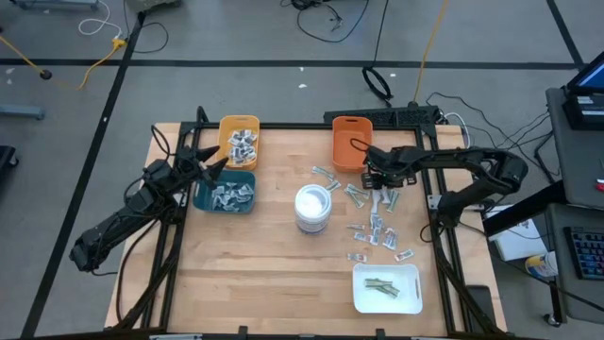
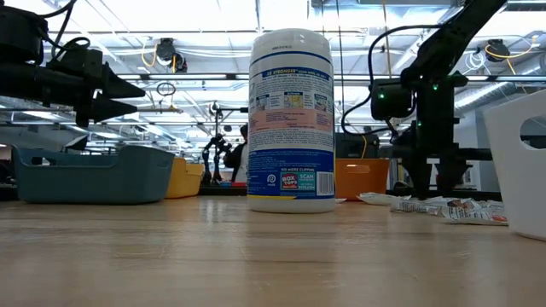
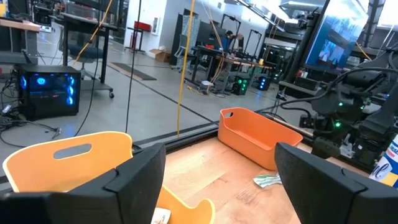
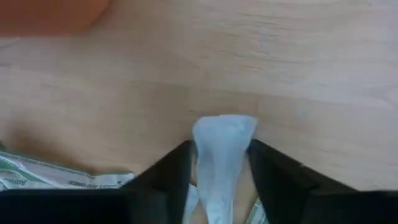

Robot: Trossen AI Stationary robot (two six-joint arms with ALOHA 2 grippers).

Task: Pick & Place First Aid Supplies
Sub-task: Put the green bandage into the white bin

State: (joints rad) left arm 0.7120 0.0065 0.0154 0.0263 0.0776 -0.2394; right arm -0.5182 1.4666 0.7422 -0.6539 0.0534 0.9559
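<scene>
Loose first aid supplies (image 1: 377,231) lie scattered on the right half of the wooden table, small packets and pale-green strips (image 1: 326,175). My right gripper (image 1: 385,186) points down among them, just in front of the orange bin (image 1: 349,142), closing on a silvery-white packet (image 4: 221,149). My left gripper (image 1: 215,168) hangs level and open over the far left, between the yellow bin (image 1: 238,140) and the teal bin (image 1: 225,194), with nothing between its fingers (image 3: 137,180). My right gripper is closing on the silvery-white packet's two long edges (image 4: 202,163), not yet pinching it between its two fingers (image 4: 171,174). The fingers come from above, pointing down at the table. The packet's far end (image 4: 224,124) sticks out past the fingertips over the wood.
A white wipes canister (image 1: 312,208) stands upright mid-table. A white tray (image 1: 363,295) with green strips sits at the near right. Yellow and teal bins hold packets. A printed green-and-white packet (image 4: 56,174) lies beside the right fingers. Bare wood spans the near left.
</scene>
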